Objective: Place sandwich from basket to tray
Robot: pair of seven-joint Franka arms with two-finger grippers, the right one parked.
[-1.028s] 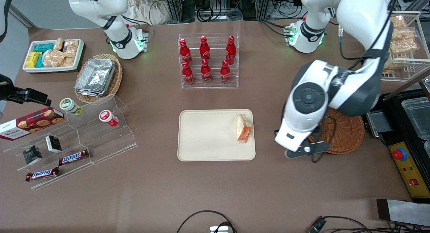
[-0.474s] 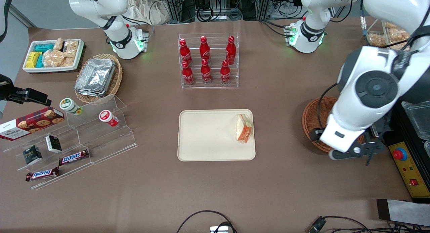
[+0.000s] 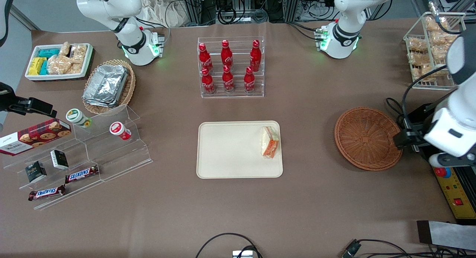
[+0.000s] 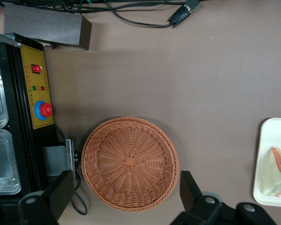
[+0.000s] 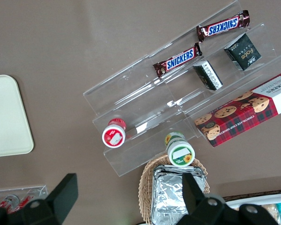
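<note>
Below my gripper (image 4: 124, 206) sits the basket (image 4: 130, 163), round, reddish-brown wicker, nothing in it. My fingers (image 4: 61, 190) stand wide apart, one to each side of the basket's rim, holding nothing and well above the weave. Seen from the front, my gripper (image 3: 411, 139) hangs at the working arm's end of the table, just past the basket (image 3: 366, 138) at its outer edge, over the black control box (image 3: 452, 183) with the red button.

Away from my gripper, toward the parked arm's end, lies the tray (image 3: 230, 150), cream-beige, flat on the brown table (image 3: 316, 198). The sandwich (image 3: 270, 142) rests on the tray at the end nearest my gripper, close to the rim, wrapped in clear plastic, orange and green filling showing along one edge. In the wrist view only a strip of the tray (image 4: 271, 127) shows, with the sandwich (image 4: 276, 172) on it; bare table lies between the tray and the basket. Tray and basket are well apart, not touching.

Farther from the front camera than the tray: a clear rack of red bottles (image 3: 228, 68). Farther from the front camera than my gripper: a wire basket of snack packets (image 3: 427, 53).
</note>
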